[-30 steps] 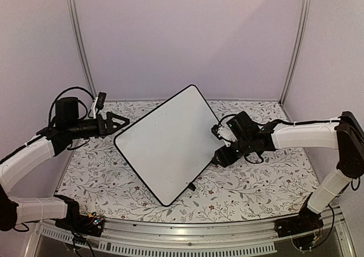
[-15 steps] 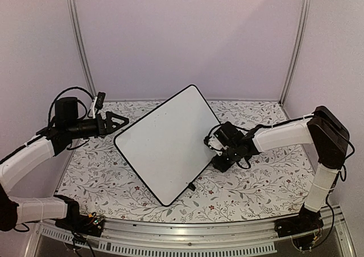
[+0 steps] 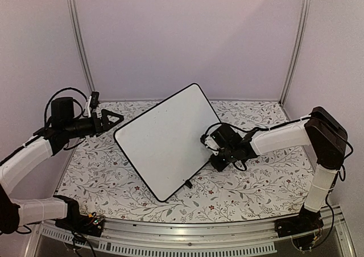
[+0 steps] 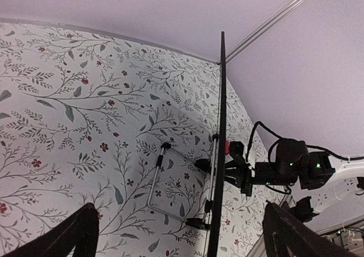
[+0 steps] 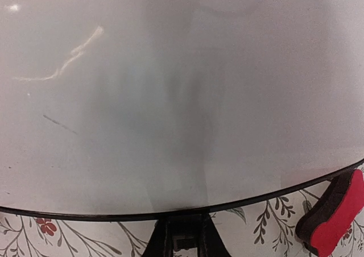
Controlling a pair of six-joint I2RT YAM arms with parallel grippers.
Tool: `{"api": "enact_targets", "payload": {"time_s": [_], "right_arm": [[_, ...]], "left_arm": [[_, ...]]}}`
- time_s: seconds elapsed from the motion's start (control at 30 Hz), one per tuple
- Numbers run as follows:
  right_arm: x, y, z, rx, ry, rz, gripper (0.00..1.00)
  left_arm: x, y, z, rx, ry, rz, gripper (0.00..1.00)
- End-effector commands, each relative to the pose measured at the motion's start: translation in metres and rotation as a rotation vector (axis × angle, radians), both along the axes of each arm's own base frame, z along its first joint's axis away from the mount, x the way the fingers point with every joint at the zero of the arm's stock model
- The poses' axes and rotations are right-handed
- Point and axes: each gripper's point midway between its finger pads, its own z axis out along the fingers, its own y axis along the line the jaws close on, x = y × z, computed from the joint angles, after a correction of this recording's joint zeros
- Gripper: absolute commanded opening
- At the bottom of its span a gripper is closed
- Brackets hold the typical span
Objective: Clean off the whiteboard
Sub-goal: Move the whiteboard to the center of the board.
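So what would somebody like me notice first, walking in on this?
Probably the big glossy whiteboard, standing turned at an angle in the middle of a flower-patterned table. Two white-and-black arms flank it: the left gripper hangs open off its left corner, and the right gripper is shut at its right edge. A small red eraser shows just beside that edge.

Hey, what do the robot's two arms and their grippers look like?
The left arm and right arm are built alike: white tubular links joined by bulky black joints. Each wrist is black, with a thin black cable looping loosely over it. The left gripper and right gripper are black; the left one's fingers are triangular and taper to points.
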Motion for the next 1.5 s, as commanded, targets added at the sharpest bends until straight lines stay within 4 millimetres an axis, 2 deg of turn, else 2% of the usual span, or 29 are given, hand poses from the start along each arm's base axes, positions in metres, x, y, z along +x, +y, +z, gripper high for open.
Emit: {"api": "enact_targets", "payload": {"time_s": [0.0, 0.13, 0.27, 0.4, 0.5, 0.63, 0.77, 0.97, 1.1, 1.23, 1.3, 1.47], "right_arm": [[0.036, -0.010, 0.003, -0.005, -0.096, -0.190, 0.00], [0.060, -0.027, -0.003, -0.050, -0.100, -0.313, 0.00], [0.083, -0.048, -0.008, -0.020, -0.075, -0.435, 0.00], [0.104, -0.086, -0.011, 0.010, -0.048, -0.608, 0.00], [0.109, -0.115, -0.013, -0.017, -0.049, -0.719, 0.00], [0.102, -0.159, -0.026, -0.057, -0.028, -0.882, 0.00], [0.082, -0.192, -0.027, -0.094, -0.053, -1.013, 0.00], [0.056, -0.217, -0.023, -0.075, -0.093, -1.172, 0.00], [0.055, -0.221, -0.016, -0.061, -0.114, -1.205, 0.00], [0.057, -0.220, -0.013, -0.048, -0.117, -1.219, 0.21], [0.057, -0.217, -0.011, -0.027, -0.111, -1.219, 0.42], [0.056, -0.209, 0.002, 0.017, -0.113, -1.206, 0.86]], "left_arm": [[0.006, 0.022, -0.001, 0.036, -0.005, 0.104, 1.00], [0.011, 0.039, -0.002, 0.048, 0.006, 0.176, 1.00], [0.013, 0.044, -0.003, 0.054, 0.009, 0.197, 1.00], [0.014, 0.046, -0.004, 0.047, 0.018, 0.198, 1.00], [0.014, 0.047, -0.003, 0.041, 0.016, 0.199, 1.00], [0.015, 0.048, -0.003, 0.037, 0.016, 0.199, 1.00], [0.014, 0.048, -0.002, 0.035, 0.015, 0.197, 1.00], [0.015, 0.049, -0.002, 0.032, 0.014, 0.199, 1.00], [0.015, 0.049, -0.002, 0.029, 0.013, 0.196, 1.00], [0.015, 0.049, -0.002, 0.030, 0.013, 0.198, 1.00], [0.015, 0.049, -0.002, 0.030, 0.014, 0.199, 1.00], [0.015, 0.050, -0.001, 0.032, 0.012, 0.204, 1.00]]}}
